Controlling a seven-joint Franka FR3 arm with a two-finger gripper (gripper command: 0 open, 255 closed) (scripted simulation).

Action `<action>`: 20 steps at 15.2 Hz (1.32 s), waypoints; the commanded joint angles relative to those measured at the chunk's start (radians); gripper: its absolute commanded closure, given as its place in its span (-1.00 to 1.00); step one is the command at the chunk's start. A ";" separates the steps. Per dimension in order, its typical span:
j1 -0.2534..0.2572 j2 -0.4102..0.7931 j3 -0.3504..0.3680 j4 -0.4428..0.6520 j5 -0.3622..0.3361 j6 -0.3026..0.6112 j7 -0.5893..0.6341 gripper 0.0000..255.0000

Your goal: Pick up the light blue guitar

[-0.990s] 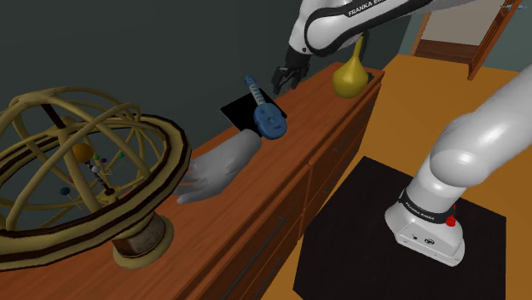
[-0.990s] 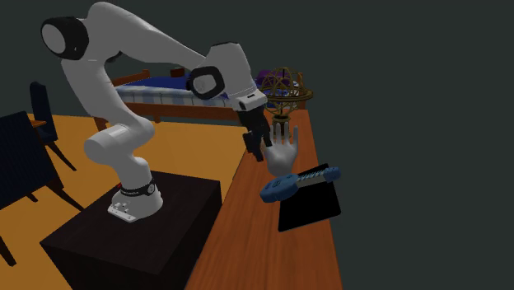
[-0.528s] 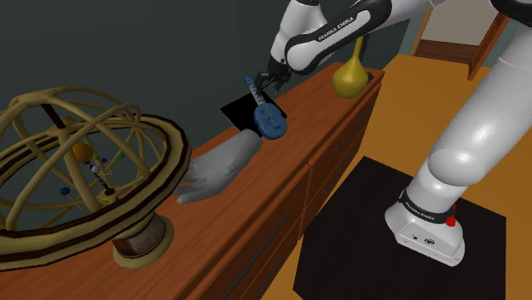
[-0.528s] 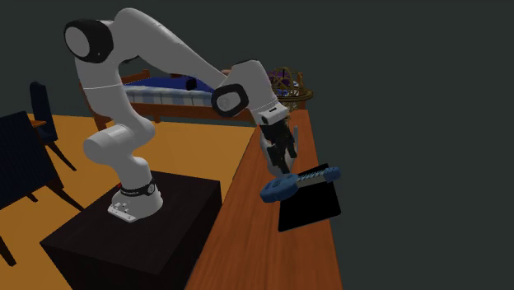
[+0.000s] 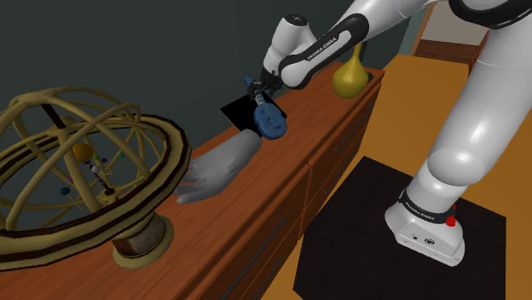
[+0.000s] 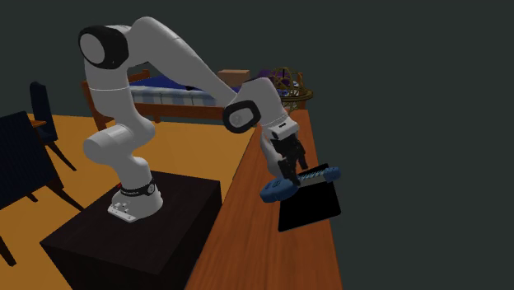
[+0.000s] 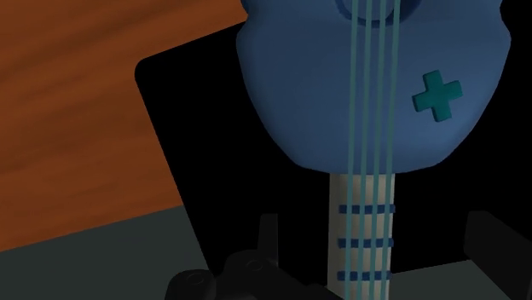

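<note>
A brass-coloured armillary sphere (image 5: 81,170) fills the shoulder view's left, with a grey model hand (image 5: 217,166) beside it on the wooden dresser top (image 5: 239,204). At upper centre the blue guitar (image 5: 271,122) lies over a black mat (image 5: 239,111). The gripper (image 5: 258,85) is at the guitar's neck, fingers (image 7: 267,232) apart, flanking without touching it. A yellow vase (image 5: 350,75) stands further right.

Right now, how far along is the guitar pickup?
Done: the approach. The open jaws stand either side of the blue guitar's neck, which lies on the black mat on the wooden dresser top. In hand: the grasp, not yet made, since neither jaw touches the neck. Left: close on the neck and lift the guitar off the mat.
</note>
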 commanded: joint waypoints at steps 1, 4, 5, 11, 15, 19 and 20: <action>0.002 0.014 -0.003 -0.008 -0.016 0.023 0.015 -1.00; 0.003 0.019 -0.005 -0.011 -0.021 0.030 0.019 -1.00; 0.003 0.019 -0.005 -0.011 -0.021 0.029 0.019 1.00; 0.003 0.019 -0.005 -0.011 -0.021 0.029 0.019 1.00; 0.002 0.010 -0.002 -0.007 -0.012 0.017 0.011 1.00; -0.001 -0.021 0.004 0.012 0.018 -0.032 -0.015 1.00; -0.001 -0.028 0.005 0.018 0.025 -0.044 -0.021 1.00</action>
